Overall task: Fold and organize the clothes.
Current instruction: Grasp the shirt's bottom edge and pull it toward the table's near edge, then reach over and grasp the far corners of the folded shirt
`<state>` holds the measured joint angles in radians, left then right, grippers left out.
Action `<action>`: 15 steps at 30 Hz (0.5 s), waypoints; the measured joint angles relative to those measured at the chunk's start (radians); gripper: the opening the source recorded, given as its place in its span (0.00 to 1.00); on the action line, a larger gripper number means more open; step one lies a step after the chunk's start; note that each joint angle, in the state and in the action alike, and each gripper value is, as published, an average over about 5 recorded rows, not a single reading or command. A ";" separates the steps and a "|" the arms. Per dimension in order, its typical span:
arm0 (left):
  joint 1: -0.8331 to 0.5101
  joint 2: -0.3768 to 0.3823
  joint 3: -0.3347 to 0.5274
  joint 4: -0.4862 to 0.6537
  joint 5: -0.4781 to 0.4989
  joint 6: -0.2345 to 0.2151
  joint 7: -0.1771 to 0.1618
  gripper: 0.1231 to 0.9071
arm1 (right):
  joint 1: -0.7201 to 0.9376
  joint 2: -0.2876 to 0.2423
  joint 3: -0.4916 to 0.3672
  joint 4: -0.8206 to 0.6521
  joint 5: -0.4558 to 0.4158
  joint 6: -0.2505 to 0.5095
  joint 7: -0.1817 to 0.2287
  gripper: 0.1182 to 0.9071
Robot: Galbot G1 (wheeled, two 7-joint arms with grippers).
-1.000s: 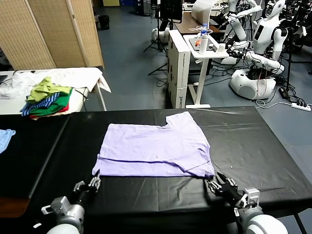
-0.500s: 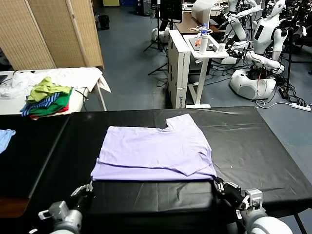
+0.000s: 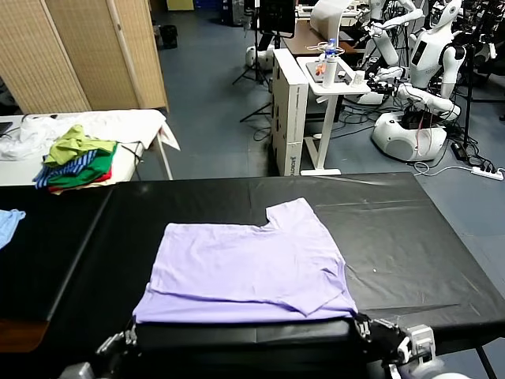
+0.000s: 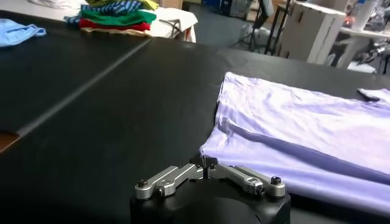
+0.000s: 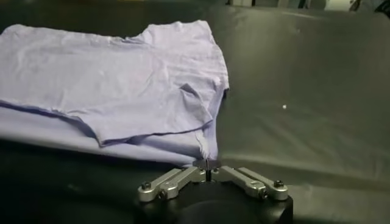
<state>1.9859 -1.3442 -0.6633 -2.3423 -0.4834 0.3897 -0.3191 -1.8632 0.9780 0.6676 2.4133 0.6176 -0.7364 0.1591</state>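
The clothes, one light lavender T-shirt [image 3: 245, 268], lie folded flat on the black table [image 3: 410, 237], with the near hem close to the table's front edge. My left gripper [image 3: 130, 335] sits at the near left corner of the hem. In the left wrist view its tips [image 4: 207, 163] meet on that corner of the T-shirt [image 4: 304, 128]. My right gripper [image 3: 361, 325] sits at the near right corner. In the right wrist view its tips [image 5: 207, 163] sit just at that corner of the T-shirt [image 5: 109, 79].
A multicoloured clothes pile [image 3: 79, 162] rests on a white table [image 3: 134, 122] at the far left. A small light blue cloth [image 3: 6, 225] lies at the left edge. A white cabinet [image 3: 304, 103] and other robots stand beyond the table.
Both grippers have drawn back toward the table's near edge, and the T-shirt has slid with them, its near hem now close to that edge.
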 joint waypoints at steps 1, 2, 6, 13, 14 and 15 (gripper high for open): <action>0.003 -0.002 -0.001 -0.009 0.006 0.019 -0.005 0.33 | -0.006 -0.002 0.005 0.009 0.008 0.000 0.002 0.78; 0.005 -0.005 -0.001 -0.019 0.009 0.040 -0.012 0.40 | -0.011 -0.004 0.011 0.018 0.017 0.000 0.004 0.85; 0.004 -0.011 -0.002 -0.061 -0.006 0.111 -0.056 0.71 | -0.015 -0.015 0.039 0.049 0.064 0.000 0.006 0.99; -0.048 0.019 -0.030 -0.116 -0.130 0.110 -0.063 0.99 | 0.095 -0.050 0.066 0.030 0.156 0.000 0.000 1.00; -0.065 0.029 -0.033 -0.114 -0.156 0.101 -0.055 1.00 | 0.125 -0.056 0.059 0.016 0.161 0.000 0.001 1.00; -0.085 0.042 -0.034 -0.110 -0.184 0.097 -0.047 1.00 | 0.159 -0.062 0.048 -0.001 0.165 0.002 0.004 1.00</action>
<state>1.9010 -1.3023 -0.6977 -2.4519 -0.6677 0.4863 -0.3664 -1.7045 0.9161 0.7160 2.4127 0.7829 -0.7346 0.1629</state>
